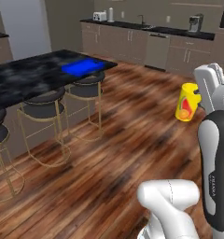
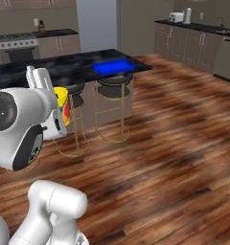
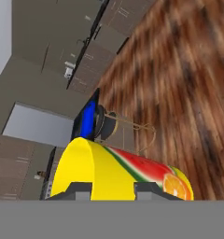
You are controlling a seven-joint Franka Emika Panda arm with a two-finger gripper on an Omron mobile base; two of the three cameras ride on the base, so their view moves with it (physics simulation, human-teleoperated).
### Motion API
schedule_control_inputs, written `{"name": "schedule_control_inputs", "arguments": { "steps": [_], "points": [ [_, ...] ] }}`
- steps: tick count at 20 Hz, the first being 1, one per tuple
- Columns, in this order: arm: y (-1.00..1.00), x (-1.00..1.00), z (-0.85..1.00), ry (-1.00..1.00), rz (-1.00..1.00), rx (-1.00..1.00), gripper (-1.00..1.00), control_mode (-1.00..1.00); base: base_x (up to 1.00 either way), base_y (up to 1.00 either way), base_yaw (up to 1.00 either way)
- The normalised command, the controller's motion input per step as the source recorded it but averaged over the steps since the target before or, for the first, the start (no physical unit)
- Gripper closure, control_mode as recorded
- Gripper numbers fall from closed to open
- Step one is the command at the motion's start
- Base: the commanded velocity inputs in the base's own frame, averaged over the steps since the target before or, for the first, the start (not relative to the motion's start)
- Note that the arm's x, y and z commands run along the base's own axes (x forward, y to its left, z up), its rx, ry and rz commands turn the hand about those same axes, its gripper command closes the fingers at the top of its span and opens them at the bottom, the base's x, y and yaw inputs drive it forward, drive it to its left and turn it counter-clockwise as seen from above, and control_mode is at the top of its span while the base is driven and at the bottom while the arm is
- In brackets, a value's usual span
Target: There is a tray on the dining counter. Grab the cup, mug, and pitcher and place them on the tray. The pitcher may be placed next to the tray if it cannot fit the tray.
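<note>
My gripper [image 1: 198, 96] is shut on the pitcher [image 1: 185, 102], a tall yellow vessel with a red-orange fruit mark, and holds it in the air above the wooden floor. In the right base view the pitcher [image 2: 62, 103] shows behind the hand, where the gripper [image 2: 56, 109] clasps it. The hand view has the pitcher [image 3: 115, 169] lying across the gripper [image 3: 113, 187]. The bright blue tray [image 1: 83, 66] [image 2: 112, 67] [image 3: 88, 119] lies flat near the end of the dining counter [image 1: 30, 77] [image 2: 50, 64], well away from the pitcher. The mug is out of view. A pale tall paper towel roll stands on the far worktop.
Round black stools [image 1: 46, 105] [image 2: 112, 86] with gold legs stand along the dining counter. A black worktop over beige cabinets [image 1: 146, 39] runs along the back wall with a toaster [image 1: 100, 16] and a coffee machine [image 1: 195, 22]. A stove [image 2: 16, 43] stands beyond the island.
</note>
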Motion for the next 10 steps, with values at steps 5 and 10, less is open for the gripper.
{"name": "schedule_control_inputs", "arguments": {
  "steps": [5,10],
  "points": [
    [0.00,0.00,0.00,0.00,0.00,0.00,1.00,1.00,0.36,-1.00,0.42],
    [0.00,0.00,0.00,0.00,0.00,0.00,1.00,1.00,0.35,-1.00,0.42]
  ]
}}
